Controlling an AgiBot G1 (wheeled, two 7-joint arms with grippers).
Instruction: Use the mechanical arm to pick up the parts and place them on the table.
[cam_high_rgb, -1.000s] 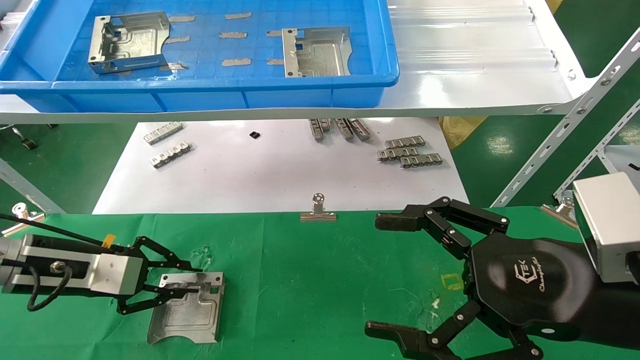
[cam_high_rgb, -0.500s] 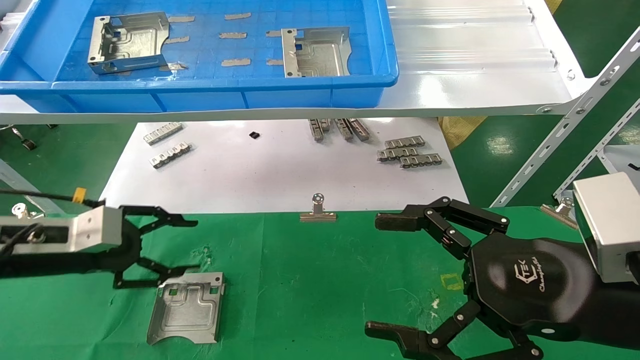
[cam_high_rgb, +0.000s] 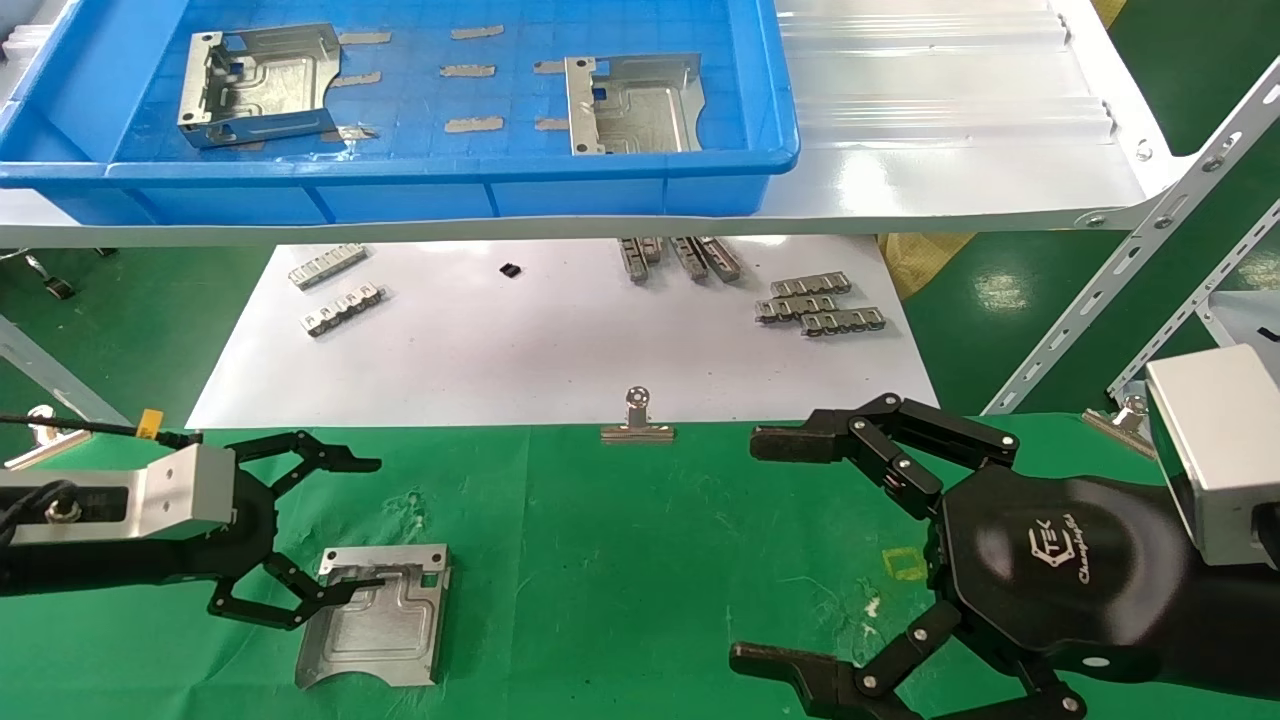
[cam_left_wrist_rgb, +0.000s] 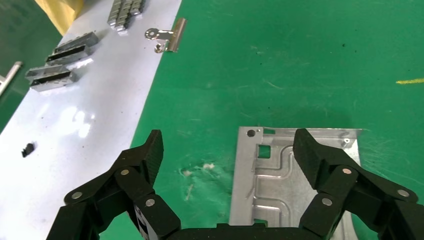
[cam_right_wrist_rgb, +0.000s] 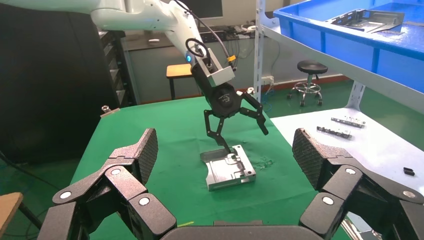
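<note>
A silver plate (cam_high_rgb: 375, 625) lies flat on the green table (cam_high_rgb: 620, 560) at the front left. My left gripper (cam_high_rgb: 372, 523), on the arm with the yellow-tagged cable, is open right beside it. One fingertip (cam_high_rgb: 372, 583) is over the plate's back corner and the other is over bare cloth. The left wrist view shows the open gripper (cam_left_wrist_rgb: 228, 145) straddling the plate's (cam_left_wrist_rgb: 290, 170) edge. Two more plates (cam_high_rgb: 258, 85) (cam_high_rgb: 635, 105) lie in the blue bin (cam_high_rgb: 400, 170). My right gripper (cam_high_rgb: 755, 550) is open and empty at the front right.
The bin sits on a glossy white shelf (cam_high_rgb: 950, 170) above a white sheet (cam_high_rgb: 550, 350) with small grey ridged strips (cam_high_rgb: 820, 305). A binder clip (cam_high_rgb: 636, 420) holds the cloth's back edge. Slanted shelf struts (cam_high_rgb: 1130, 270) stand at the right.
My left gripper was nearly shut at the plate's back flange. It opened and rose a little. The plate stayed put. The right arm has not moved.
</note>
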